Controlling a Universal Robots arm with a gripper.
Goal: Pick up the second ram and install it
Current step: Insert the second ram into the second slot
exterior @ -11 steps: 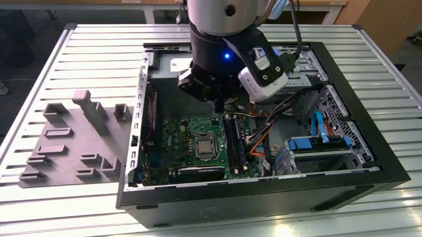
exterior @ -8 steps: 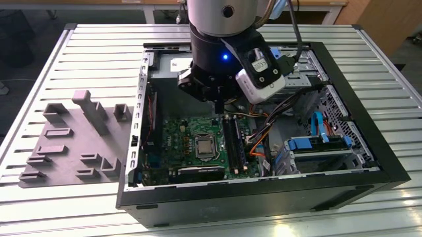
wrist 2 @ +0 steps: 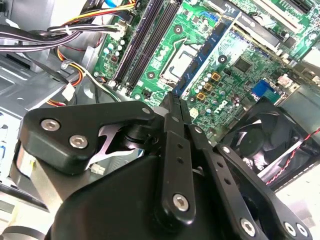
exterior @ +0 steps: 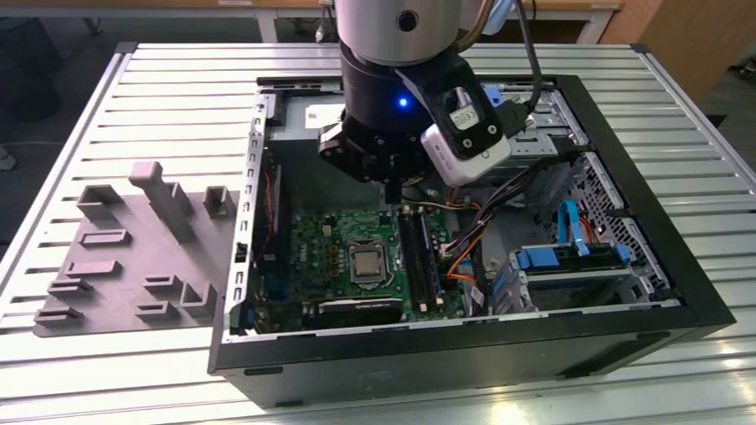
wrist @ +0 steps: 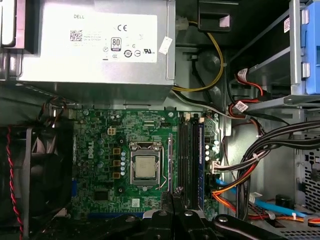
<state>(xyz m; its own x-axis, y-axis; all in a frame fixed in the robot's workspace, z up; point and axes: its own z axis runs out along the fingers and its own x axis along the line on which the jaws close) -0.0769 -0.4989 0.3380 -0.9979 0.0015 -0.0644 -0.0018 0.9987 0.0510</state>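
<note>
My gripper [exterior: 395, 197] hangs inside the open computer case [exterior: 661, 257], just above the far end of the black memory slots [exterior: 416, 257] on the green motherboard [exterior: 336, 243]. Its fingers stand pressed together in both wrist views. A thin dark edge, the second ram [wrist: 177, 192], pokes out between the fingertips of the gripper [wrist: 177, 201] in the first wrist view, in line with the slots [wrist: 191, 155] below. In the second wrist view the gripper [wrist 2: 177, 102] points at the board beside the slots [wrist 2: 147, 40]. How much of the ram is held is hidden by the fingers.
A light grey moulded tray [exterior: 119, 257] lies on the slatted table at the exterior view's left. Inside the case are the power supply [wrist: 100, 45], a fan [wrist 2: 260, 135], the processor socket [wrist: 146, 166], orange and black cables [wrist: 235, 187] and blue drive carriers [exterior: 567, 257].
</note>
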